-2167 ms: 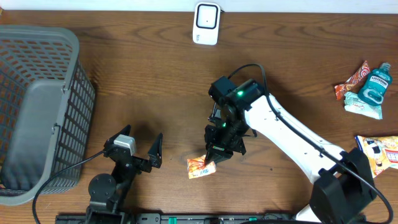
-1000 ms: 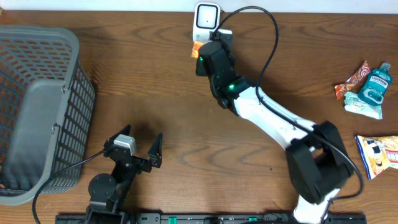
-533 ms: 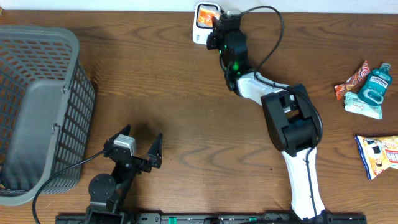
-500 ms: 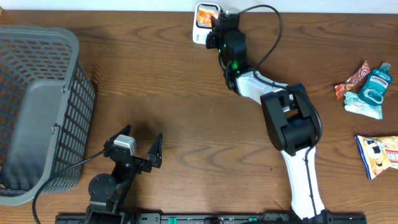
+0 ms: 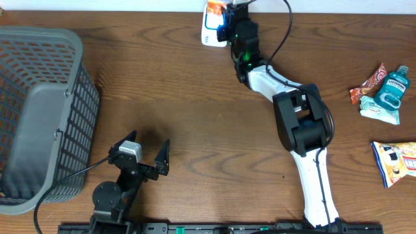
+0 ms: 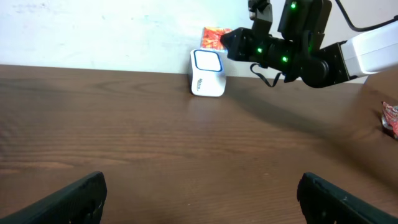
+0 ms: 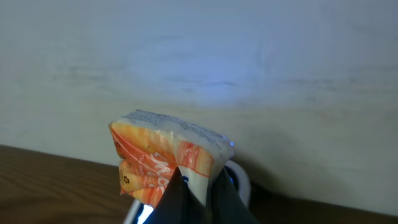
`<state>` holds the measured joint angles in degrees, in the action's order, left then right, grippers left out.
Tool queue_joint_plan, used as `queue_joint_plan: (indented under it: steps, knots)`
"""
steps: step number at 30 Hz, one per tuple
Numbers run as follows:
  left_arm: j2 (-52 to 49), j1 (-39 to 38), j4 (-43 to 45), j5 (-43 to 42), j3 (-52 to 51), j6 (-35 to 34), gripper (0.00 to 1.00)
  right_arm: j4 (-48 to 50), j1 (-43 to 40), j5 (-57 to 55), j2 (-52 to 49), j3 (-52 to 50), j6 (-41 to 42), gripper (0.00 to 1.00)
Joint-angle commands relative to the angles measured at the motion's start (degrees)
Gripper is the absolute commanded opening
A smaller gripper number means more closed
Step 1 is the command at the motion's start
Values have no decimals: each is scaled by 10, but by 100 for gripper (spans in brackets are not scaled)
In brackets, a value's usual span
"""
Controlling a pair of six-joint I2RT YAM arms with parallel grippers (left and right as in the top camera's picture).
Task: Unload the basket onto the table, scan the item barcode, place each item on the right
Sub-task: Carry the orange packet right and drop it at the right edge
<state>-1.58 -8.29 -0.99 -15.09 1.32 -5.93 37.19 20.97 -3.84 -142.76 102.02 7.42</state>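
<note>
The item is a small orange and white snack packet (image 5: 214,6), pinched at its lower edge by my right gripper (image 5: 224,14), which is shut on it. The arm reaches to the table's far edge and holds the packet just above the white barcode scanner (image 5: 208,31). In the right wrist view the packet (image 7: 158,155) stands above the closed gripper (image 7: 198,193), with the scanner's rim (image 7: 241,179) behind. The left wrist view shows the scanner (image 6: 208,73) under the packet (image 6: 214,36). My left gripper (image 5: 149,149) rests open and empty near the front.
A grey mesh basket (image 5: 39,110) fills the left side. At the right edge lie a mouthwash bottle (image 5: 392,88), a red-orange packet (image 5: 367,81) and a snack bag (image 5: 396,159). A pale wall runs directly behind the scanner.
My right arm has lifted the packet off the table near the front and carried it to the scanner, then pushed it a little farther back over the scanner's top. The left arm is unmoved.
</note>
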Motion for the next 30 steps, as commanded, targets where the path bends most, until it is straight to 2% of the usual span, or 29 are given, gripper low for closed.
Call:
queue_joint_plan:
  steps: [1,4,7,9,12,16,20,23,25,29,30]
  knots:
    - [2,2,-17,-5,-11,3,98,-35,-16,-6,33,11,-6,1]
    - [2,2,-17,-5,-11,3,98,-134,-35,-7,89,11,-6,1]
    - [2,2,-17,-5,-11,3,98,-293,-69,-39,167,11,-7,1]
    - [2,2,-17,-5,-11,3,98,-410,-96,-98,220,11,-7,1]
    - [2,2,-17,-5,-11,3,98,-595,-158,-188,294,11,-7,1]
    - [2,2,-17,-5,-11,3,98,-744,-258,-210,318,10,-6,1]
    - [2,2,-17,-5,-11,3,98,-797,-353,-160,290,-20,-7,1]
    - [2,2,-17,-5,-11,3,98,-803,-391,-68,279,-53,38,1]
    - [2,2,-17,-5,-11,3,98,-783,-406,-17,277,-92,54,1]
    - [2,2,-17,-5,-11,3,98,-725,-408,-29,277,-161,105,1]
    - [2,2,-17,-5,-11,3,98,-717,-409,-51,277,-177,123,30]
